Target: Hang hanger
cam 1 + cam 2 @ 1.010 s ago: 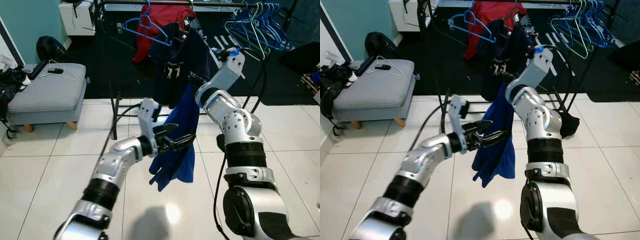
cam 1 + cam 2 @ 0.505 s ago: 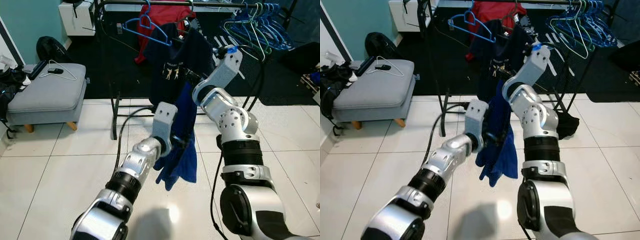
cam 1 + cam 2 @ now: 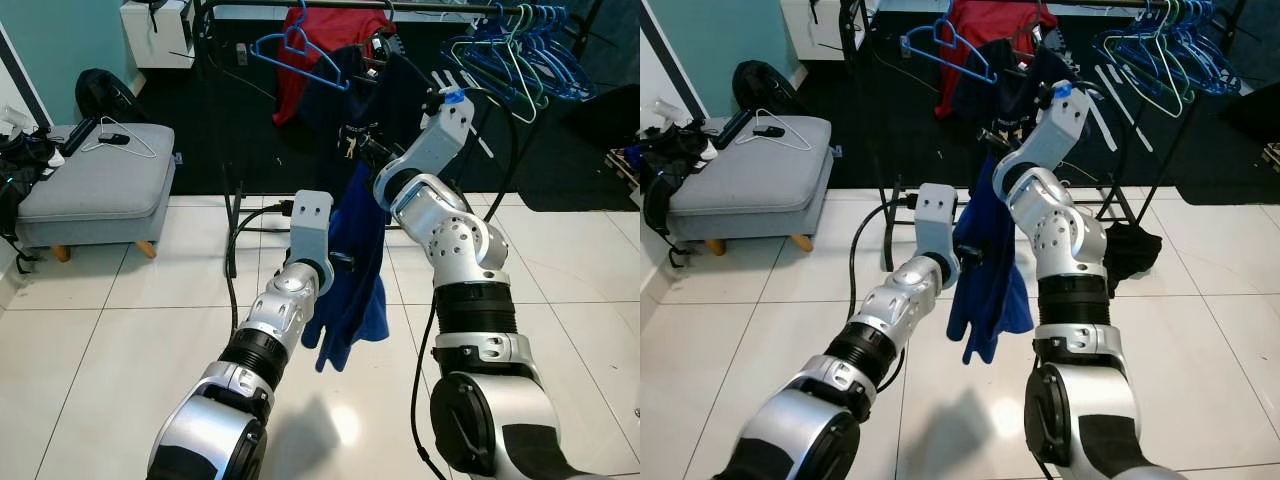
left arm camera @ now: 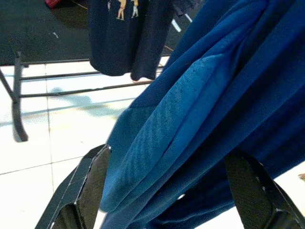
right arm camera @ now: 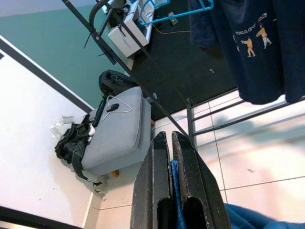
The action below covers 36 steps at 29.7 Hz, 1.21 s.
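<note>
A blue garment (image 3: 356,275) hangs in front of the black clothes rack (image 3: 232,200), its top pinched in my right gripper (image 3: 358,148). In the right wrist view the fingers (image 5: 155,191) are pressed together with a strip of blue cloth between them. My left gripper (image 3: 345,262) is pushed against the middle of the garment. Its fingers (image 4: 88,183) stand wide apart with blue folds (image 4: 200,109) between them. On the rail hang an empty blue hanger (image 3: 300,45), a red garment (image 3: 335,35) and a navy T-shirt (image 3: 345,95). Whether a hanger is inside the blue garment is hidden.
Several blue and green hangers (image 3: 520,50) crowd the rail's right end. A grey ottoman (image 3: 95,185) with a white hanger (image 3: 120,142) stands at the left, with black bags (image 3: 100,95) near it. Dark cloth (image 3: 1130,248) lies by the rack's foot. White tiles lie in front.
My left arm swung in from beside the garment and now presses into its middle, fingers spread. The right gripper has kept the garment's top at about the same height.
</note>
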Tool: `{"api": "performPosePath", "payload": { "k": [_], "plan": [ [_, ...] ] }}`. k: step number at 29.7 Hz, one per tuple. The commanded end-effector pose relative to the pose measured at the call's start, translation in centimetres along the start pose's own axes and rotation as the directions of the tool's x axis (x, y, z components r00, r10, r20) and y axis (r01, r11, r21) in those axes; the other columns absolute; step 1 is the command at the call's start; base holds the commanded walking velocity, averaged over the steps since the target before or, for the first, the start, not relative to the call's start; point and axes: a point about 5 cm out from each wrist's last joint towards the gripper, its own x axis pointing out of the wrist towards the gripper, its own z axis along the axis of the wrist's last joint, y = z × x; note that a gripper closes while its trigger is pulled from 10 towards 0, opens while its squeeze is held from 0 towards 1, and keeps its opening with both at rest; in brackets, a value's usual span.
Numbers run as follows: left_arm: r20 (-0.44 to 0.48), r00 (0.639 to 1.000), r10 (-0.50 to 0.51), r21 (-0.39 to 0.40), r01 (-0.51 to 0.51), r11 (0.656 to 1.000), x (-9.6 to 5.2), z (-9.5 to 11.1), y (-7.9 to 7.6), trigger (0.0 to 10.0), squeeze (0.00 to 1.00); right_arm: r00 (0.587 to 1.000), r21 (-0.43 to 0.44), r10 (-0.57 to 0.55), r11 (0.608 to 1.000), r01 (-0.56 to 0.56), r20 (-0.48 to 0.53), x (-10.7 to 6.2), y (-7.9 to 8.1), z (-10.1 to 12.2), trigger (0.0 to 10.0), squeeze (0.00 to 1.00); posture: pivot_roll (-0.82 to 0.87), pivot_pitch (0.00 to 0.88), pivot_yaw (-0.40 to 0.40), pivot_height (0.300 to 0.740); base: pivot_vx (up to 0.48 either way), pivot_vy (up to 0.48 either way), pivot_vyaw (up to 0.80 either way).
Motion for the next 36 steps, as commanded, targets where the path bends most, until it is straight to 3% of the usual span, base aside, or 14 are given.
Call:
{"api": "performPosePath", "payload": {
  "k": [1, 5, 6, 8, 9, 10, 11, 21, 26, 36],
  "plan": [
    [-0.015, 0.999, -0.051, -0.045, 0.05, 0.998, 0.1, -0.1, -1.7, 10.0, 0.0, 1.0, 0.002, 0.008, 1.0, -0.008, 0.013, -0.1, 0.3, 0.3, 0.0, 0.0, -0.1, 0.202, -0.035, 0.74, 0.0, 0.0, 0.0],
    [-0.006, 0.997, -0.075, -0.063, 0.074, 0.995, 0.1, 0.2, -2.2, 10.0, 0.0, 1.0, 0.001, 0.002, 1.0, -0.002, 0.014, -0.1, 0.2, 0.2, 0.0, 0.0, -0.1, 0.199, -0.034, 0.74, 0.0, 0.0, 0.0],
    [0.0, 0.997, -0.075, -0.06, 0.075, 0.995, 0.1, 0.3, -2.2, 4.9, 0.0, 1.0, 0.001, 0.001, 1.0, -0.001, 0.014, -0.1, 0.2, 0.2, 0.0, 0.0, -0.1, 0.198, -0.034, 0.74, 0.0, 0.0, 0.0],
    [0.0, 0.997, -0.075, -0.06, 0.075, 0.995, 0.1, 0.3, -2.2, 4.9, 0.0, 1.0, 0.001, 0.001, 1.0, -0.001, 0.014, -0.1, 0.2, 0.2, 0.0, 0.0, -0.1, 0.198, -0.034, 0.74, 0.0, 0.0, 0.0],
    [0.0, 0.997, -0.071, -0.048, 0.071, 0.996, 0.1, 0.2, -2.1, 0.2, 0.0, 1.0, -0.001, -0.001, 1.0, 0.001, 0.014, -0.1, 0.2, 0.2, 0.0, 0.0, -0.1, 0.196, -0.034, 0.74, 0.0, 0.0, 0.0],
    [0.0, 0.997, -0.071, -0.048, 0.071, 0.996, 0.1, 0.2, -2.1, 0.2, 0.0, 1.0, -0.001, -0.001, 1.0, 0.001, 0.014, -0.1, 0.2, 0.2, 0.0, 0.0, -0.1, 0.196, -0.034, 0.74, 0.0, 0.0, 0.0],
    [-0.005, 0.998, -0.059, -0.029, 0.059, 0.998, 0.2, 0.1, -2.0, 10.0, 0.0, 1.0, -0.002, -0.004, 1.0, 0.004, 0.014, -0.1, 0.1, 0.2, 0.0, 0.0, -0.1, 0.194, -0.034, 0.74, 0.0, 0.0, 0.0],
    [-0.004, 0.996, -0.088, 0.031, 0.088, 0.996, -0.4, 0.7, -1.7, 10.0, 0.0, 0.999, -0.011, -0.027, 1.0, 0.027, 0.025, 0.0, -0.6, 0.3, 0.0, 0.0, -0.1, 0.186, -0.029, 0.74, 0.0, 0.0, 0.0],
    [0.011, 0.968, -0.25, 0.059, 0.249, 0.967, -1.5, 0.9, -2.5, 10.0, 0.0, 0.999, -0.009, -0.039, 0.999, 0.039, 0.029, 0.0, -0.9, 0.3, 0.0, 0.0, -0.09, 0.181, -0.036, 0.74, 0.0, 0.0, 0.0],
    [0.01, 0.929, -0.369, 0.014, 0.369, 0.929, -1.8, 0.8, -3.6, 10.0, 0.0, 0.999, -0.012, -0.041, 0.999, 0.042, 0.031, 0.1, -0.9, 0.4, 0.0, 0.0, -0.1, 0.188, -0.034, 0.74, 0.0, 0.0, 0.0]
  ]
}}
